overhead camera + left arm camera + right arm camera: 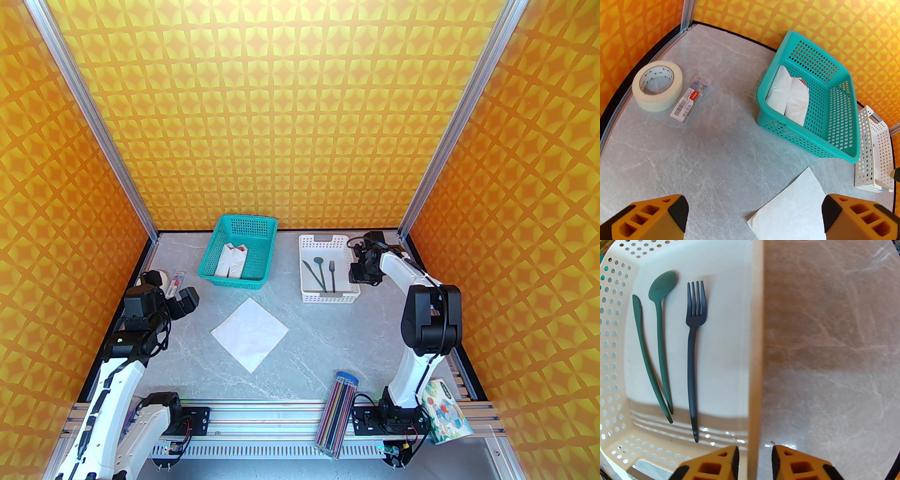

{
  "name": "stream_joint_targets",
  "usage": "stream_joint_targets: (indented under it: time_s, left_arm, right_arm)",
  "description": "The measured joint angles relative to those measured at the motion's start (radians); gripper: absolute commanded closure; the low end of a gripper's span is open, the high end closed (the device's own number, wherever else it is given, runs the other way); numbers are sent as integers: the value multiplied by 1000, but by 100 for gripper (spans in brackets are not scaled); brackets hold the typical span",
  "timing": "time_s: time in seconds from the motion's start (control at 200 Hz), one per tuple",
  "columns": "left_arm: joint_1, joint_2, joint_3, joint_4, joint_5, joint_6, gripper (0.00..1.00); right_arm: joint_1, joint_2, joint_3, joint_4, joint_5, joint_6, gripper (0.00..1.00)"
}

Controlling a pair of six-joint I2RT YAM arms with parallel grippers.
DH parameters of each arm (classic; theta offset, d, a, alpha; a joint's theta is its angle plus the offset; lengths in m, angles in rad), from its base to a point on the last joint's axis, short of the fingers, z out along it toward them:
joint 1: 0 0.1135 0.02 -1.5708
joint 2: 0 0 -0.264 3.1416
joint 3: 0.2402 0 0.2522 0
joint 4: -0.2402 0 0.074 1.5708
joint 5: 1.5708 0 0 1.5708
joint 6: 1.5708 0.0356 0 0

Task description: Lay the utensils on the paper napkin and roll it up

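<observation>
The orange fingers of the right claw (754,451) stand closest to the right wrist camera. They are parted a little, 1 on each side of the right-hand wall of the white perforated tray (755,333), and a thin gap shows between each black pad and the wall. The claw pinches nothing.

All 3 dark cutlery pieces lie lengthwise on the tray floor. The knife (643,350) is on the left and the spoon (661,310) is beside it. Their handle ends converge at the near end and seem to touch. The fork (692,352) lies apart to their right, with its tines toward the far wall.

From above, the tray sits at the back right of the grey marbled surface (328,337). The teal basket (211,262) is to its left and holds 2 white folded bundles (789,96).

The paper napkin (249,331) lies flat and open in the middle of the surface, turned like a diamond. It is nearer than the basket and well apart from the tray, and nothing rests on it.

The left claw (753,211) is spread wide and empty, hanging above the left part of the surface near the napkin's left corner. Beyond it, by the left wall, a roll of cream tape (657,85) lies flat, with a small clear packet (690,99) just beside it.

A clear case of coloured pencils (337,412) rests across the rail at the near edge, just left of the right arm's base.
</observation>
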Motion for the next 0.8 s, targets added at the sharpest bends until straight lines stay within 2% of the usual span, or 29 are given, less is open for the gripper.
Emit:
stream_joint_targets:
  time_s: [0.265,0.46,0.8]
  left_arm:
    - [0,-1,-2,-18,71,-25,1]
    - [-1,-16,-56,-15,131,-85,1]
    - [-1,-17,-82,-10,149,-118,1]
  right_arm:
    - [13,-87,114,-70,11,50,61]
    - [86,-89,156,-101,6,117,57]
    - [176,67,177,-103,13,199,59]
